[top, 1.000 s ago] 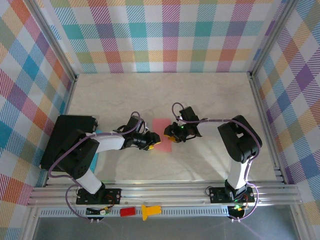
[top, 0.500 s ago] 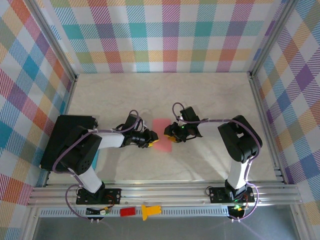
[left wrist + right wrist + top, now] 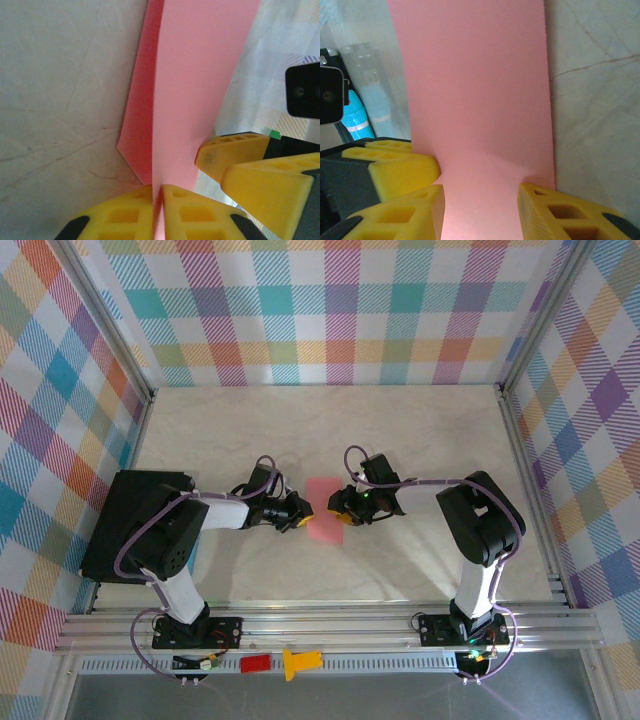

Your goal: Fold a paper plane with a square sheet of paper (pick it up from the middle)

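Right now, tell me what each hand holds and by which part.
Left hand pinches the square sheet of paper at its left edge; right hand stands open, clamping nothing.

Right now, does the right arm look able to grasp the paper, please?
Probably yes: the paper runs between the open right fingers, with nothing else between them. The left fingers, pinching the same sheet, sit close beside them.

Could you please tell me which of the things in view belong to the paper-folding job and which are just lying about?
Job in hand: square sheet of paper; left end effector, pinching its edge; right end effector, open around it.
Lying about: red block; yellow piece; black box.
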